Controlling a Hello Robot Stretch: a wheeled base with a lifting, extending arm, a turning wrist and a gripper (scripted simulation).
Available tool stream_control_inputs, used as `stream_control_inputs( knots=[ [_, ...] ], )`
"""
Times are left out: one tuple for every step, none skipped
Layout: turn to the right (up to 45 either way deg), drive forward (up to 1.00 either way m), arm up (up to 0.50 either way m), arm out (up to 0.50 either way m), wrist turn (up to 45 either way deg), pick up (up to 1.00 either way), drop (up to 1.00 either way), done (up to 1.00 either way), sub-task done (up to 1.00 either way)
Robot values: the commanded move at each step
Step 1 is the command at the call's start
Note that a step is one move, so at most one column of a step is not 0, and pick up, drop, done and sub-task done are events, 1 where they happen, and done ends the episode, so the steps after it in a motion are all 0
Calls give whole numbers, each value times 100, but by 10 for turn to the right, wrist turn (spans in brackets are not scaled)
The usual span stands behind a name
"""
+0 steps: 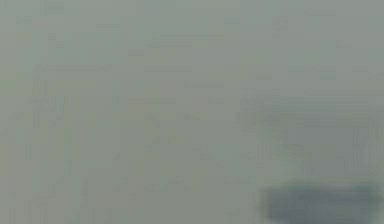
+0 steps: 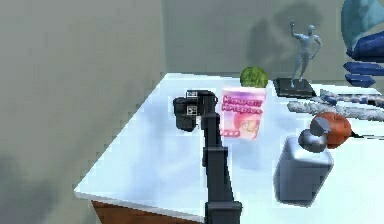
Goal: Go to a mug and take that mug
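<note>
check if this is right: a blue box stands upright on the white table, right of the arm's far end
No: the arm side view shows the box is pink, not blue. It does stand upright on the white table, right of the arm's far end.

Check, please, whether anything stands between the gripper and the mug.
I cannot tell which thing here is the mug. Nearest the gripper stands a pink box, just right of it in the arm side view, on the white table.

Dark rounded blob (image 2: 184, 118) on white tabletop (image 2: 145, 155)
</note>
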Motion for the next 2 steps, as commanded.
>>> stream_control_inputs(
  knots=[
    [0, 0, 10, 0, 0, 0, 0, 0, 0],
    [0, 0, 0, 0, 0, 0, 0, 100, 0]
  ],
)
